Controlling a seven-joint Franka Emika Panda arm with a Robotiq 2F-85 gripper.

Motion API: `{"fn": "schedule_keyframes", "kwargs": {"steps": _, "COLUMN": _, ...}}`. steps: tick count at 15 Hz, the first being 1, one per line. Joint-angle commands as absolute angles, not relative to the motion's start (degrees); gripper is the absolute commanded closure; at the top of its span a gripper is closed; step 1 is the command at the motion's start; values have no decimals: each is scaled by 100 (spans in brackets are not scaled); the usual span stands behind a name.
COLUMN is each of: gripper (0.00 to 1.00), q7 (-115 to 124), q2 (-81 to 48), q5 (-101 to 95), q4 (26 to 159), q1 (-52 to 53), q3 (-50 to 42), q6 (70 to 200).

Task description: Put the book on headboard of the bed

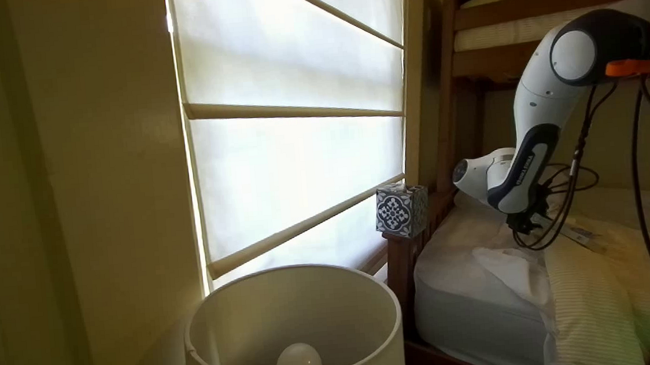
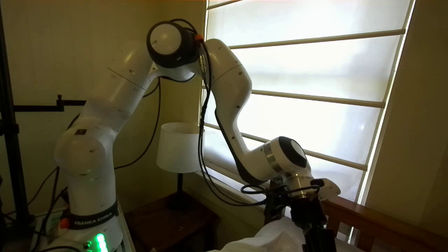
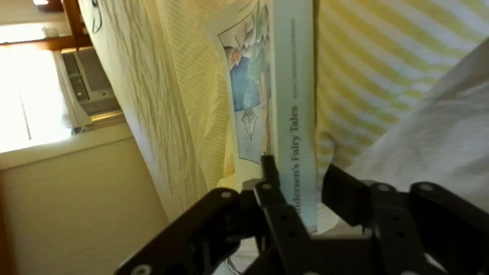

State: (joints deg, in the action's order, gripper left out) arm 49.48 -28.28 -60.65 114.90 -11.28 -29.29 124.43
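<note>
The book (image 3: 294,88), pale blue-white with a lettered spine and a picture on its cover, is on the rumpled bedding with its spine towards the wrist camera. It also shows beside the gripper in an exterior view (image 1: 577,236). My gripper (image 3: 298,168) is closed on the book, its fingers on either side of the spine's near end. The gripper is low over the bed (image 1: 476,304) in an exterior view (image 1: 526,223); its tips are cut off in an exterior view (image 2: 320,241). The brown slatted headboard (image 2: 381,223) stands by the window.
A blue-and-white patterned box (image 1: 401,211) stands on the bed's corner post (image 1: 401,263). A lamp (image 1: 292,324) is near the window blind (image 1: 301,173). Upper bunk rails (image 1: 566,4) are behind the arm. Cables hang along the arm.
</note>
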Motion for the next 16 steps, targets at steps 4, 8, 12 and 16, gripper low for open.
{"fn": "schedule_keyframes", "kwargs": {"steps": 4, "gripper": 31, "q7": 5450, "q2": -2487, "q5": -8136, "q4": 11883, "q1": -1373, "q3": -2505, "q6": 12612}}
{"fn": "schedule_keyframes", "kwargs": {"steps": 8, "gripper": 5, "q7": 5343, "q2": -2475, "q5": -8154, "q4": 11856, "q1": -1629, "q3": -2155, "q6": 12471}}
{"fn": "schedule_keyframes", "kwargs": {"steps": 12, "gripper": 0, "q7": 5116, "q2": -2492, "q5": -7216, "q4": 11915, "q1": -1860, "q3": -1928, "q6": 11908}}
{"fn": "schedule_keyframes", "kwargs": {"steps": 16, "gripper": 0, "q7": 5210, "q2": -2226, "q5": -6819, "q4": 12468, "q1": -1892, "q3": -1929, "q6": 11546}}
